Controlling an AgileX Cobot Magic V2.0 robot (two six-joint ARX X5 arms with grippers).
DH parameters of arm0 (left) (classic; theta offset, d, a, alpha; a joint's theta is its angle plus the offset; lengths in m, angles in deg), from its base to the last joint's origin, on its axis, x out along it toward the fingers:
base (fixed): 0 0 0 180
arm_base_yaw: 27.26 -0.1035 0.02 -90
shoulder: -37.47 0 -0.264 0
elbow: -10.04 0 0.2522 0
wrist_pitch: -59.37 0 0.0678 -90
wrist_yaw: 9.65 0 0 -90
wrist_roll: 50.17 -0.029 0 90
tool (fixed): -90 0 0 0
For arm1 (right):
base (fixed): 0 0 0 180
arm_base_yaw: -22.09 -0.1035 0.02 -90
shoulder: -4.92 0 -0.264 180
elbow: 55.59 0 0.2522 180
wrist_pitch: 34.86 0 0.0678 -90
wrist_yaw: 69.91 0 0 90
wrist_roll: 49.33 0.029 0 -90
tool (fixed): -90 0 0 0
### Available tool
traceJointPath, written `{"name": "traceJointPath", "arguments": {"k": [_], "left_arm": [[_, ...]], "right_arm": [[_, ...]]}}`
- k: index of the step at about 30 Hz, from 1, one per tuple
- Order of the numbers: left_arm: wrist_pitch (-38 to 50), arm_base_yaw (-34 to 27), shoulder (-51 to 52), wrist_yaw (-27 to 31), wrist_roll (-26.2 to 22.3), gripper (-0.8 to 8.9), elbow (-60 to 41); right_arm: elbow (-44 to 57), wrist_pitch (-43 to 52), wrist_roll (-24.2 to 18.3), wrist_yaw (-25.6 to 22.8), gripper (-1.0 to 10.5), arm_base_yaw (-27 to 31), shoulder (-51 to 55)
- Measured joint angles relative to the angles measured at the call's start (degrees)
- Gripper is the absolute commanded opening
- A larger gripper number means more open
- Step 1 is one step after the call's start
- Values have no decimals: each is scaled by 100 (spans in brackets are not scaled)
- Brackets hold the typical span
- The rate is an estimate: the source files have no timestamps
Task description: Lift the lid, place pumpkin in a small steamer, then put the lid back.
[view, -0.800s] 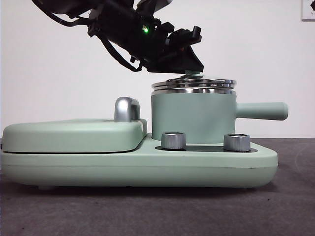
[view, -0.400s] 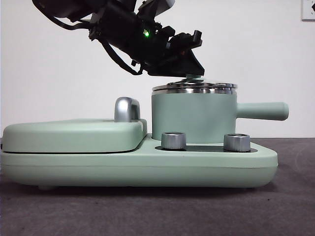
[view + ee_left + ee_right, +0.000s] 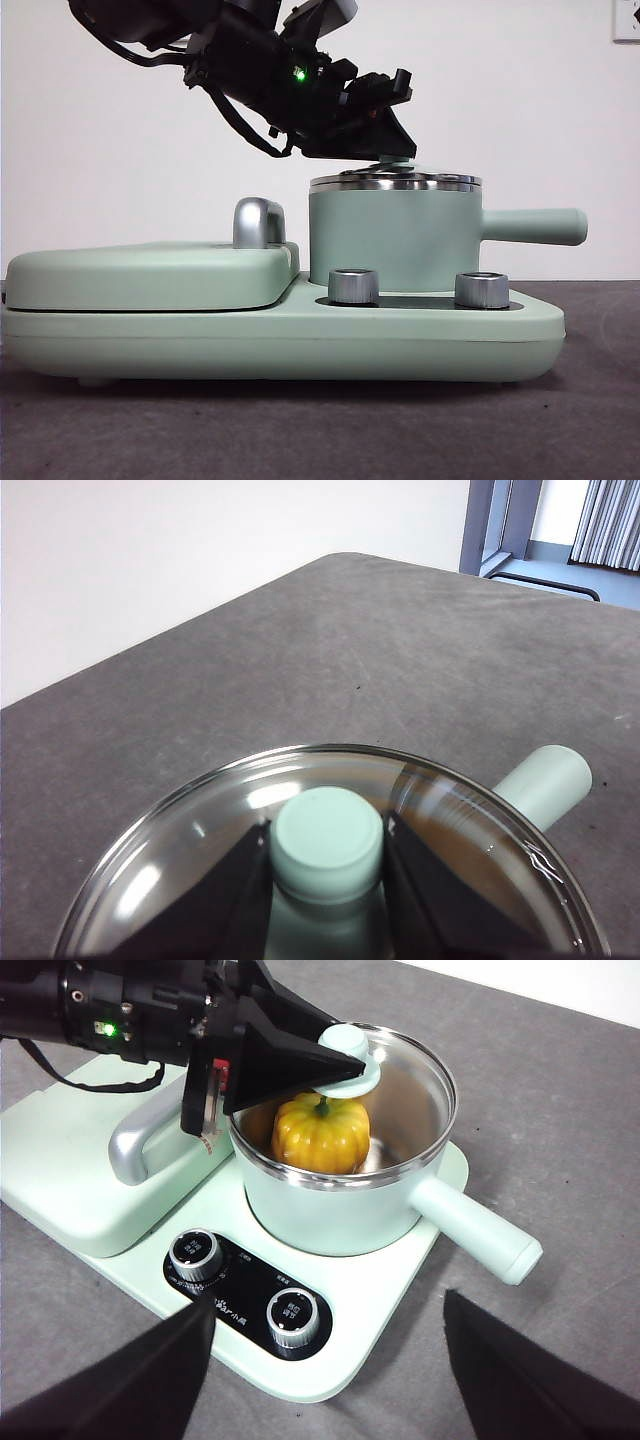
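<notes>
The glass lid (image 3: 395,182) lies flat on the rim of the small steamer (image 3: 395,240), a mint-green pot with a long side handle (image 3: 530,226). My left gripper (image 3: 388,152) reaches in from the upper left and is shut on the lid's mint knob (image 3: 328,842), one jaw pressed to each side. Through the glass, the right wrist view shows the yellow-orange pumpkin (image 3: 320,1135) sitting inside the pot (image 3: 340,1210). My right gripper (image 3: 328,1305) hangs open high above the appliance, holding nothing.
The pot stands on a wide mint-green appliance base (image 3: 300,345) with two silver knobs (image 3: 352,286) in front. A flat mint cover (image 3: 150,275) with a silver handle (image 3: 257,222) fills the base's left half. Dark grey table (image 3: 350,650) lies around it.
The left gripper has lowered the lid from a tilted position just above the rim to lying flat on the pot. The right arm has not visibly moved.
</notes>
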Motion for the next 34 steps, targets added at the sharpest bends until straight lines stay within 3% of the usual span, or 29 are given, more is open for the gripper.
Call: {"name": "traceJointPath", "arguments": {"k": [3,4,14,28,34], "left_arm": [[0,0,0,-2,7,246,0],[-4,0,0,-9,37,262,0],[-990,-4,671,-44,363,252,2],[-4100,-393,2542,-42,1567,248,39],[-4251,-603,3318,160,1703,249,-466]], "right_arm": [[0,-2,0,0,349,0,0],[0,-2,0,0,349,0,0],[-2,-4,0,0,349,0,0],[0,275,0,48,349,0,-372],[0,820,2,306,349,0,-809]]}}
